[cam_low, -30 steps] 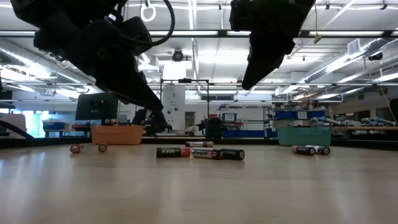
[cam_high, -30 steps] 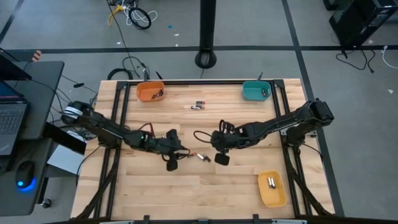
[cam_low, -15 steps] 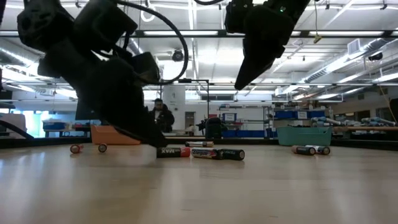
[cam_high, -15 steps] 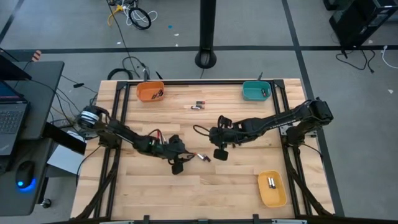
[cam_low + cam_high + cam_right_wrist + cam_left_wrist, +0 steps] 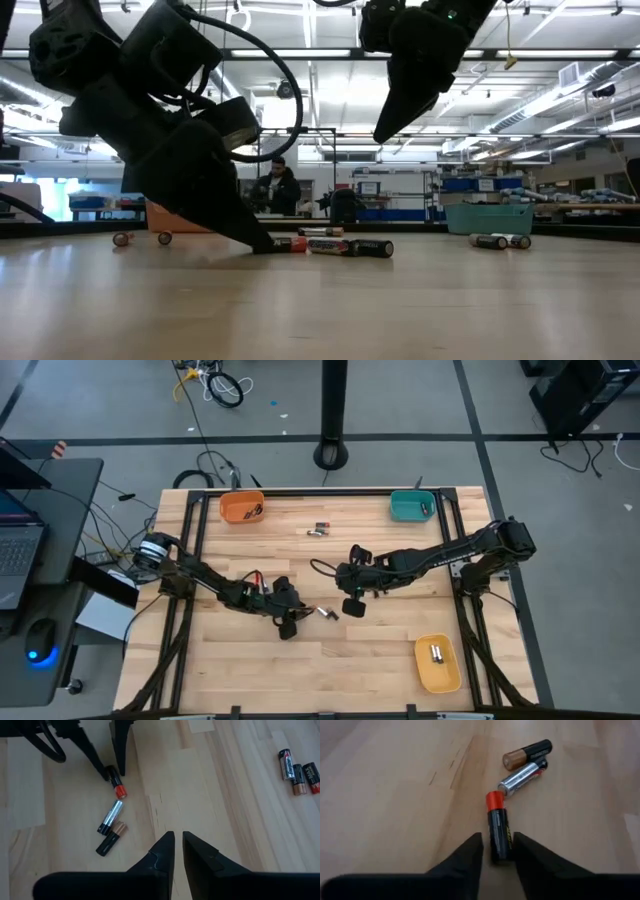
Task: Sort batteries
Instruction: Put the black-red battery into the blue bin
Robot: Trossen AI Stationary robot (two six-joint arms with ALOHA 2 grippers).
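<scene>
My left gripper (image 5: 497, 851) is down on the table (image 5: 350, 660), its fingers (image 5: 465, 855) straddling a black battery with a red end (image 5: 498, 830) without visibly squeezing it. Just beyond lie a silver battery (image 5: 522, 777) and a copper-topped battery (image 5: 527, 754). My right gripper (image 5: 178, 845) hovers above them, nearly closed and empty.

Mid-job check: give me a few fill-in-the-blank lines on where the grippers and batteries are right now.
1. The left gripper has its fingers on either side of the black battery with the ____ end.
2. Just beyond that battery lie a silver battery and a black battery with a ____ end.
3. The right gripper hangs above the table holding ____.
4. Two batteries lie in the ____ bin.

Missing words: red; copper; nothing; yellow
</scene>
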